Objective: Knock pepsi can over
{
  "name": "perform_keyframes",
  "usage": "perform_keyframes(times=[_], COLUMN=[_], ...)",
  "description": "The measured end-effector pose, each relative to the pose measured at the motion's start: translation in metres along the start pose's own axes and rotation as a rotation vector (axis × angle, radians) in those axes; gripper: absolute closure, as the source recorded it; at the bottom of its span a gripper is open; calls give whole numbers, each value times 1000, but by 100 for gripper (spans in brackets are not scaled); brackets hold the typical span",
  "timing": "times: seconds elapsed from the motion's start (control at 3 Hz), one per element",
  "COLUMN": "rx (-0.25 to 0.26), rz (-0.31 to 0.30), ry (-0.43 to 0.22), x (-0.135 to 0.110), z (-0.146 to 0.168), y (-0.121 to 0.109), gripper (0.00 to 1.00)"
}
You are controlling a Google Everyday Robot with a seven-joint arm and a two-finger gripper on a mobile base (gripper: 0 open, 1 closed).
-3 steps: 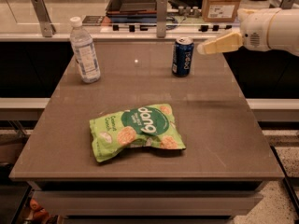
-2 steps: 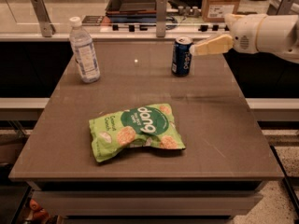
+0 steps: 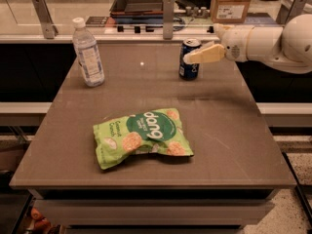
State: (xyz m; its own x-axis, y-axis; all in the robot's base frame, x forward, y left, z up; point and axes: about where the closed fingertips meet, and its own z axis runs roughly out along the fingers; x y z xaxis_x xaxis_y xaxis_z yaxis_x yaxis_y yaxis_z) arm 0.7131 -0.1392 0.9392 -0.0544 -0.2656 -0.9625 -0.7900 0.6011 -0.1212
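Note:
The pepsi can [image 3: 187, 70] is a dark blue can with a silver top rim. It stands upright at the back right of the brown table [image 3: 229, 130]. My gripper [image 3: 193, 57] comes in from the right on a white arm [image 3: 273, 42]. Its cream finger reaches across the middle of the can, at or just in front of it. I cannot tell whether it touches the can.
A clear water bottle [image 3: 87, 52] with a white cap stands at the back left. A green snack bag [image 3: 141, 136] lies flat in the middle of the table. Behind the table runs a counter with a tray [image 3: 141, 1] and a cardboard box [image 3: 233, 3].
The gripper has moved left, from beside the can to where its finger now reaches across the can's middle. The can still stands upright in the same spot.

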Motion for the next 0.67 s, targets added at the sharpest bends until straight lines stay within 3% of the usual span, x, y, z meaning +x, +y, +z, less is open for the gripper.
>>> perform_keyframes(times=[0.33,0.67], rx=[-43,-43], rz=[12,12], ry=[-42,-42], x=[14,14], z=[29,29], y=[8,8], gripper=[0,0])
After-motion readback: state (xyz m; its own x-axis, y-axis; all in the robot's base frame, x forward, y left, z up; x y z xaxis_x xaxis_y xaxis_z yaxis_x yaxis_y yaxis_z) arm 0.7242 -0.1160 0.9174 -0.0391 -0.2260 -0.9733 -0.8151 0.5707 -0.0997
